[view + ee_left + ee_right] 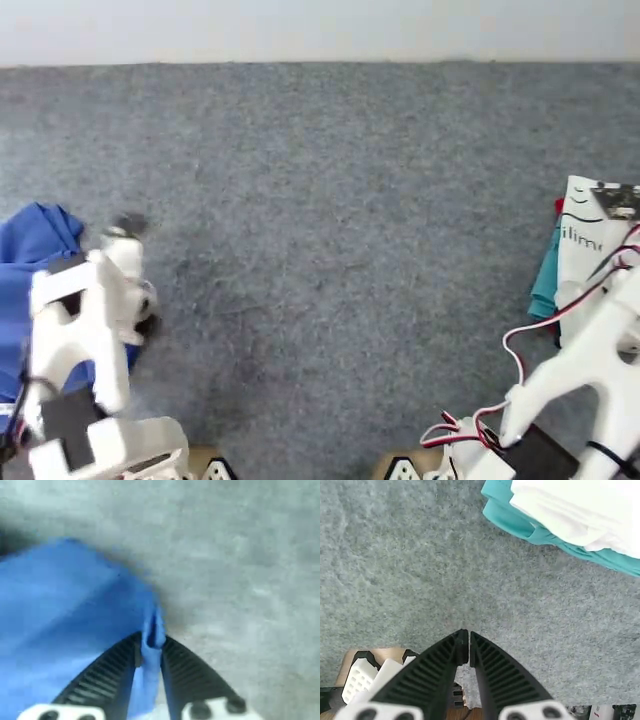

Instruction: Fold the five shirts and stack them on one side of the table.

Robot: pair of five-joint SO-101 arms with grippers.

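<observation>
Clamping a fold of the blue shirt (pixel 38 245) at the high view's left edge, the left gripper (pixel 150 641) lies well apart from the stack (pixel 588 255) at the right edge and from the closed, empty right gripper (pixel 464 649).

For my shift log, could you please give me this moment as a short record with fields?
surface: table, grey felt
left tool: shut on a fold of the blue shirt
right tool: shut, empty, over bare felt
blue shirt: bunched at the table's left edge
stack: white shirt on teal shirt, at the table's right edge
</observation>
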